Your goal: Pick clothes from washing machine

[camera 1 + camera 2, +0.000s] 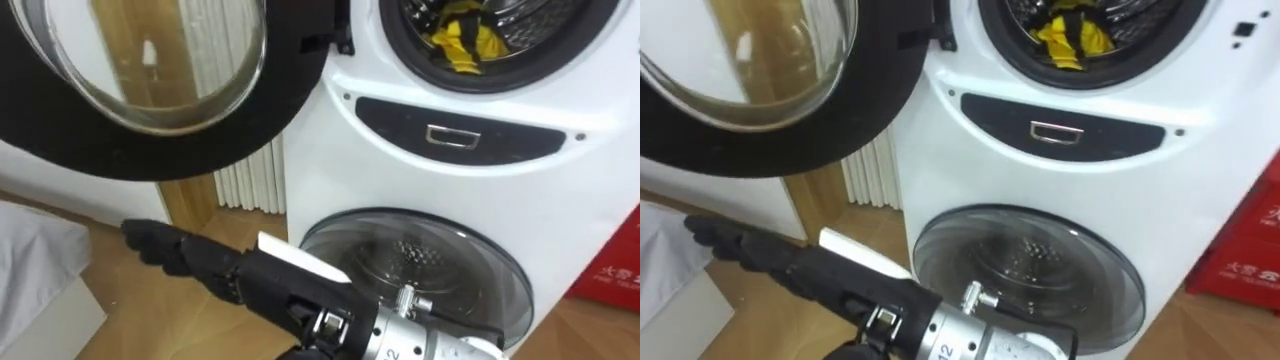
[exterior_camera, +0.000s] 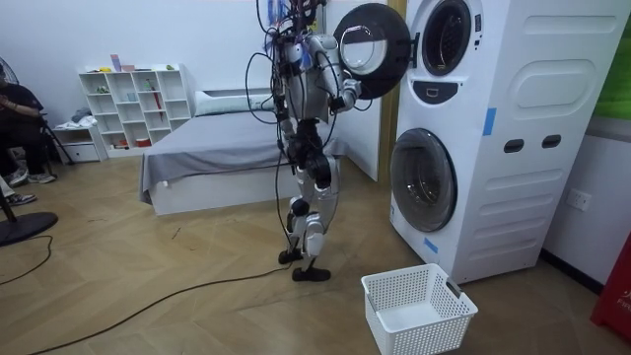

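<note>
The robot stands upright on the wooden floor before a white stacked washing machine (image 2: 513, 128). The machine's upper round door, glass in a black rim (image 1: 150, 80), is swung wide open toward the robot. Inside the upper drum lies a crumpled yellow garment with dark patches (image 1: 462, 42), resting against the lower front of the opening. The right robot hand (image 1: 230, 272) reaches across from the lower right, below the open door and left of the closed lower glass porthole (image 1: 420, 270). Its dark fingers (image 1: 150, 240) are stretched out straight and have hold of nothing, well apart from the garment above. A white pleated curtain hangs behind it. In the room view, a white perforated plastic laundry basket (image 2: 419, 308) sits on the floor just in front of the machine.
</note>
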Motion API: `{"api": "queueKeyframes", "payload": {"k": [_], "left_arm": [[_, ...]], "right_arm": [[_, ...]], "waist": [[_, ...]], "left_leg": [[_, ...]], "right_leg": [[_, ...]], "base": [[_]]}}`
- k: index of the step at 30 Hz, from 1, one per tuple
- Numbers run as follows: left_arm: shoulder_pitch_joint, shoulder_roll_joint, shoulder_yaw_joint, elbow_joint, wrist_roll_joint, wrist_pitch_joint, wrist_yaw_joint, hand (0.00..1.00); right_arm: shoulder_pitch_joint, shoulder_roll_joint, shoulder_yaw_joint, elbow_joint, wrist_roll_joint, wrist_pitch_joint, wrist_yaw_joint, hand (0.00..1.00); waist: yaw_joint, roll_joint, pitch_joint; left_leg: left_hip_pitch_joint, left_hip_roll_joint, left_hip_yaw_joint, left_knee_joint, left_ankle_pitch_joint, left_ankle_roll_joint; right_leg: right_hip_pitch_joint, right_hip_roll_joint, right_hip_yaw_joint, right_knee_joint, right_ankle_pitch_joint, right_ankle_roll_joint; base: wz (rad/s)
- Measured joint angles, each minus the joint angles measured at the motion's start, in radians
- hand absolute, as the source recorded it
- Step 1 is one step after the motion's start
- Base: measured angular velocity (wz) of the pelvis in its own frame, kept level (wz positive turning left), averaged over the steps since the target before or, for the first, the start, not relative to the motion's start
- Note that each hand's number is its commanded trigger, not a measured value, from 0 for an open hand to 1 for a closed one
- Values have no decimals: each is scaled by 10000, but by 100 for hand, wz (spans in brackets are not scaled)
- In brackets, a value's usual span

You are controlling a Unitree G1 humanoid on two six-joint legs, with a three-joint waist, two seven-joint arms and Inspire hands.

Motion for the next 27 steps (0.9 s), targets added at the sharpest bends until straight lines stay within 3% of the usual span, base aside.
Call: {"api": "queueKeyframes", "payload": {"k": [2,4,13,22,24,25,26,27], "left_arm": [[12,-1,-1,-17,30,10,14,0],[35,0,-1,-90,26,38,17,0],[397,-62,-4,-180,-17,166,127,0],[585,-290,226,-48,-39,252,431,0],[605,-369,225,-5,-20,252,429,0],[613,-379,224,32,4,250,419,0],[638,-225,328,44,64,253,430,0],[630,-184,444,64,65,264,440,0]], "right_arm": [[2,-1,-1,0,-20,0,-9,0],[3,-1,-1,0,-25,0,-14,0],[57,-4,-35,-39,-532,0,-496,0],[1362,-175,-873,-37,-974,-23,-985,0],[1486,-330,-887,18,-1177,-24,-1015,0],[1549,-384,-900,45,-1425,-27,-1018,0],[1609,-295,-893,38,-1578,-41,-1022,0],[1598,-184,-896,27,-1632,-67,-1030,0]], "waist": [[-22,21,69],[-26,28,71],[-228,103,24],[-517,241,-21],[-533,476,54],[-613,751,155],[-663,545,33],[-651,367,-10]], "left_leg": [[31,-24,-40,-25,-18,26],[53,-42,-49,-30,-24,34],[497,-163,-63,-290,-24,34],[900,-140,-21,-347,-20,38],[1158,104,-379,-442,-2,66],[1347,399,-1083,-541,27,104],[1125,394,-1333,-426,9,77],[987,414,-1242,-342,-86,-32]], "right_leg": [[70,-1,307,-17,-4,13],[77,-9,403,-14,2,18],[595,4,700,-232,41,-33],[876,80,1487,-230,41,-30],[579,173,1368,667,40,-28],[-168,303,1365,1793,-192,120],[-708,384,1952,523,-16,129],[-901,322,1841,59,644,-342]], "base": [[14],[11],[7],[-4],[-26],[-41],[-50],[-22]]}}
